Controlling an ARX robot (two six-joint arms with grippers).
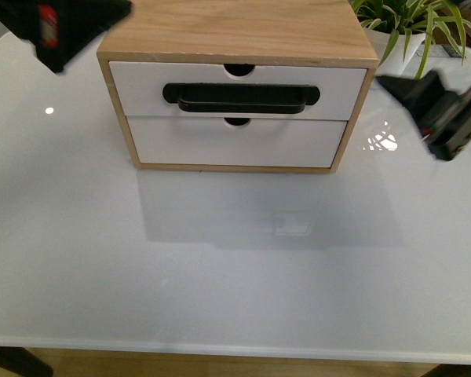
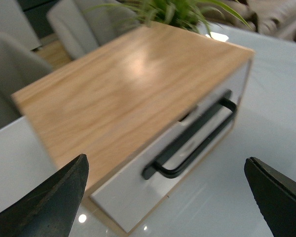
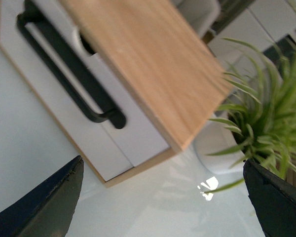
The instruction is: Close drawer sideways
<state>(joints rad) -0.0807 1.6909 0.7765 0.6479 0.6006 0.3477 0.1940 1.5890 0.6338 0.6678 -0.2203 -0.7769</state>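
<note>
Upper slot: white-fronted wooden drawer (image 1: 137, 93) with a wide black bar handle (image 1: 241, 97) and a semicircular notch in its top edge, sitting in the top of the light wooden two-drawer cabinet (image 1: 235, 31). Its panel looks about level with the frame, but I cannot tell if it is fully in.
Lower slot: plain white drawer front (image 1: 235, 143), directly beneath, with a small notch of its own.
Cabinet: standing on the glossy white table (image 1: 235, 267), towards its far side, drawers facing the robot.
Left gripper (image 1: 63, 31): black and blurred, up by the cabinet's far left corner. In the left wrist view its fingers (image 2: 49, 202) are spread wide with nothing between them.
Right gripper (image 1: 447, 118): black, off the cabinet's right side, clear of the wood. Its fingers (image 3: 44, 207) are also apart and empty.
Background: green long-leaved plant (image 1: 412, 23) in a white pot, behind the cabinet's right corner.
</note>
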